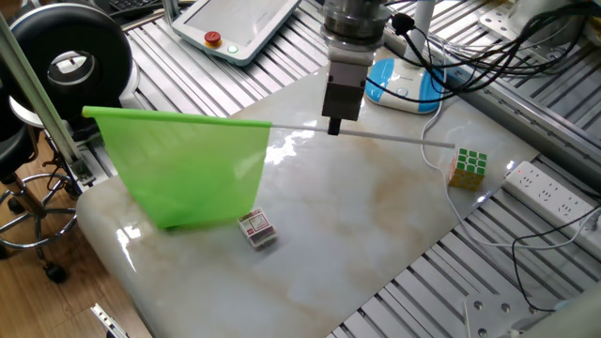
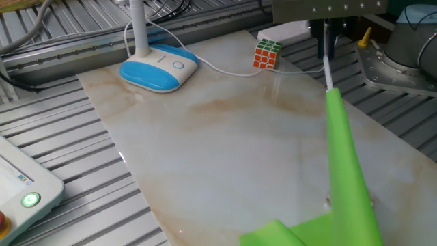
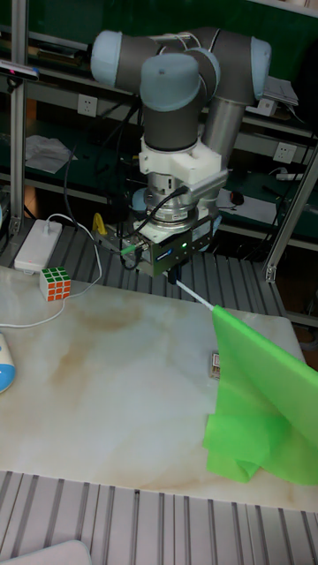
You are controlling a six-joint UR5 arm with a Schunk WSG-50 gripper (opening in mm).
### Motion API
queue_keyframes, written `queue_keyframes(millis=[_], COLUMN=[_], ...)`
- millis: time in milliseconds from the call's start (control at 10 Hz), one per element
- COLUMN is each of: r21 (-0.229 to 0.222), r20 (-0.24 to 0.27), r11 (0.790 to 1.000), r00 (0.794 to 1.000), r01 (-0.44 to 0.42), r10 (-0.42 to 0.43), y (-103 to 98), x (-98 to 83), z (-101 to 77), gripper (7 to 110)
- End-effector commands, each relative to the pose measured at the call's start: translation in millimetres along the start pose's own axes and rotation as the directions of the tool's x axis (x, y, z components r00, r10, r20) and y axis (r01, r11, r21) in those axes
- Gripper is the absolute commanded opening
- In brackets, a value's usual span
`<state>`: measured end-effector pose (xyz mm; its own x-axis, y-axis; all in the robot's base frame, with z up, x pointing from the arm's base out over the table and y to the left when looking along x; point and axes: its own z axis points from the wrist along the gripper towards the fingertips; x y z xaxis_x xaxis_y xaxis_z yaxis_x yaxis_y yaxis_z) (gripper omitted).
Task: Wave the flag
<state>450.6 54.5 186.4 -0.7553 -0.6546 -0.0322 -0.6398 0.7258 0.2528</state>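
The flag is held level above the marble tabletop: its lime-green cloth (image 1: 183, 169) hangs down from the slim white pole (image 1: 394, 138) at the left end of the table. My gripper (image 1: 335, 127) points straight down and is shut on the pole between the cloth and the free end. In the other fixed view the cloth (image 2: 345, 178) appears nearly edge-on, below the gripper (image 2: 326, 53). The tall fixed view has the gripper (image 3: 170, 275) clamping the pole (image 3: 196, 297), with the cloth (image 3: 261, 406) drooping to the table at the right. The pole's tip is not clear.
A Rubik's cube (image 1: 468, 166) stands near the pole's free end. A small box (image 1: 255, 228) lies under the cloth's lower edge. At the back sit a blue-white lamp base (image 1: 404, 83), its cable and a teach pendant (image 1: 239, 23). A power strip (image 1: 549, 192) lies right.
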Motion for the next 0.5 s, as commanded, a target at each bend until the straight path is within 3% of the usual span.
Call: queue_keyframes(millis=[0, 400], r21=[0.026, 0.078], r20=[-0.044, -0.051], r11=[0.998, 0.980], r00=[0.997, 0.981], r01=[-0.065, -0.182], r10=[0.066, 0.187], y=[31.3, 71.2], x=[-25.1, -67.1], z=[-18.9, -23.8], gripper=[7, 7])
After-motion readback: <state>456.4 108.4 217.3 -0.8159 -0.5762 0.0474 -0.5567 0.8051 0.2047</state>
